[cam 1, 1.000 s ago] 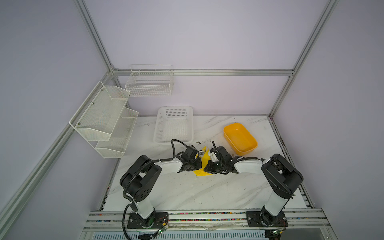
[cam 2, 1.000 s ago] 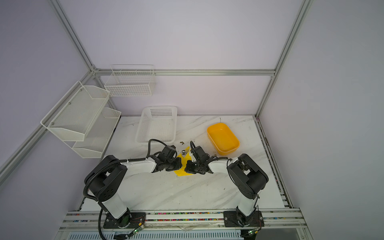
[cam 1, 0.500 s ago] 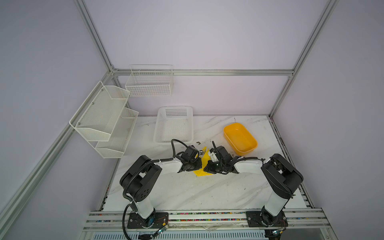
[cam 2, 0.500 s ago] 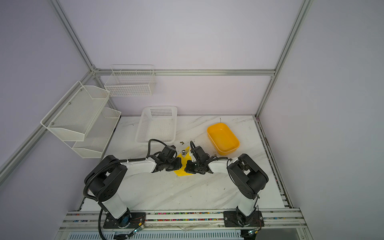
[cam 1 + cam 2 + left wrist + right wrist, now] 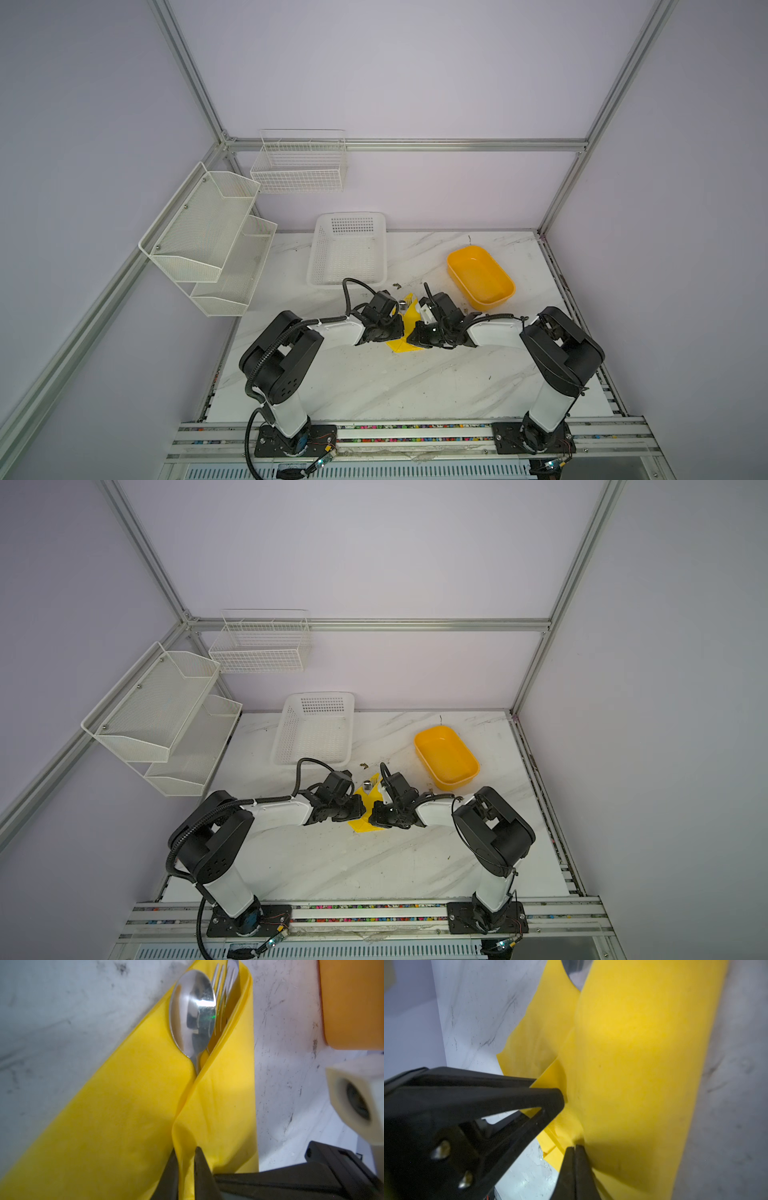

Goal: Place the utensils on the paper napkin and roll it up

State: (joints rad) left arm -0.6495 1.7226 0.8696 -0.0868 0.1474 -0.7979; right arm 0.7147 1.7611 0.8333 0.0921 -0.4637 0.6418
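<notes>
One yellow paper napkin (image 5: 402, 344) lies at the centre of the bench (image 5: 374, 386), partly folded over the utensils (image 5: 199, 1001). Three utensils can be counted, one spoon (image 5: 192, 1012), one fork and one knife, their heads protruding from the fold. Two grippers meet at the napkin. The left gripper (image 5: 185, 1154) has its fingers narrowly parted, with a raised fold of napkin standing between them. The right gripper (image 5: 573, 1150) is pinched tight on the napkin's edge. One white basket (image 5: 349, 257) sits at the back edge. One orange tub (image 5: 482, 278) sits near the back right corner.
</notes>
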